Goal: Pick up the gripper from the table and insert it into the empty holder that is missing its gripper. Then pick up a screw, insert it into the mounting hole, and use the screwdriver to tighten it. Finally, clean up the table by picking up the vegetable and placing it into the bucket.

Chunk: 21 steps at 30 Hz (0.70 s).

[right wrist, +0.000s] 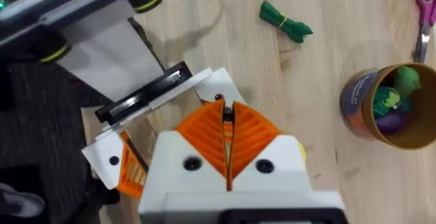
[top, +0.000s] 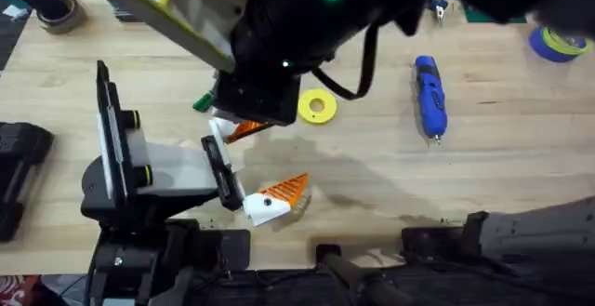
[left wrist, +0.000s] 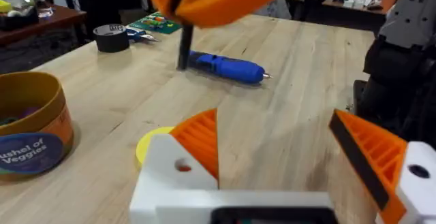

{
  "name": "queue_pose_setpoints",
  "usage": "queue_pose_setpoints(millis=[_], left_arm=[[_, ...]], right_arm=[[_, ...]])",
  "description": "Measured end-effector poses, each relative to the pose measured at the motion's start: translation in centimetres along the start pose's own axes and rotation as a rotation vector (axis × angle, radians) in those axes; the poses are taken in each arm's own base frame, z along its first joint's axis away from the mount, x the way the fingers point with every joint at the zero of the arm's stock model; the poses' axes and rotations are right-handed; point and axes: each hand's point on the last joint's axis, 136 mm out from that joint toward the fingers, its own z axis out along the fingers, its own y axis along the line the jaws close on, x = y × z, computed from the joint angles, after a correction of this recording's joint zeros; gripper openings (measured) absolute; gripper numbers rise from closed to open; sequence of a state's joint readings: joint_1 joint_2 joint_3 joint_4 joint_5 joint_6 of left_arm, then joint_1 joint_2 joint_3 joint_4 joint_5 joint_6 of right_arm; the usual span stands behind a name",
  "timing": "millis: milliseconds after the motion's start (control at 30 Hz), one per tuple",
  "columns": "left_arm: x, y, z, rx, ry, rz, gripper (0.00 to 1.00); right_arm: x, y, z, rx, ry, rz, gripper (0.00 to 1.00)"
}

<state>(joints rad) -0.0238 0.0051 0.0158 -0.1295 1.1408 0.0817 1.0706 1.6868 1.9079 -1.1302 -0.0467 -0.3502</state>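
Here the right arm reaches across the middle of the worktop (top: 483, 185) and hangs large and dark under the overhead camera. Its claw, the right claw (right wrist: 227, 137), is clenched: the two orange ribbed fingers (right wrist: 204, 132) press together, and something small and dark sits pinched between their tips, but I cannot tell what it is. It hovers just above the left claw (left wrist: 293, 149), which is released, with its orange fingers well apart; one of them carries a dark side. In the overhead view the left claw (top: 271, 199) lies low near the worktop, white bracket and orange finger pointing to the right. The screwdriver (top: 429, 96) lies flat on the worktop, well apart from both claws, on the right side, with its metal tip pointing toward the arms' bases. The vegetable (right wrist: 285, 21), green and a little bent, lies on the bare wood near the bucket (right wrist: 360, 100), not inside it. The bucket stands upright and already holds green and purple toy pieces (right wrist: 392, 101). A yellow ring-shaped disc (top: 317, 106) lies flat between the arm and the screwdriver.
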Motion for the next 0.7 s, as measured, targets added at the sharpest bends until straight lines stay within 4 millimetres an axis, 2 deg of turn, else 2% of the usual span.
queue_pose_setpoints(millis=[200, 700], left_arm=[[0.0, 0.0, 0.0, 0.000, 0.000, 0.000, 0.985], [0.0, 0.0, 0.0, 0.000, 0.000, 0.000, 0.986]], right_arm=[[0.3, 0.0, 1.2, -0.010, 0.028, -0.001, 0.006], [0.9, 0.9, 2.5, -0.062, 0.035, -0.020, 0.006]])
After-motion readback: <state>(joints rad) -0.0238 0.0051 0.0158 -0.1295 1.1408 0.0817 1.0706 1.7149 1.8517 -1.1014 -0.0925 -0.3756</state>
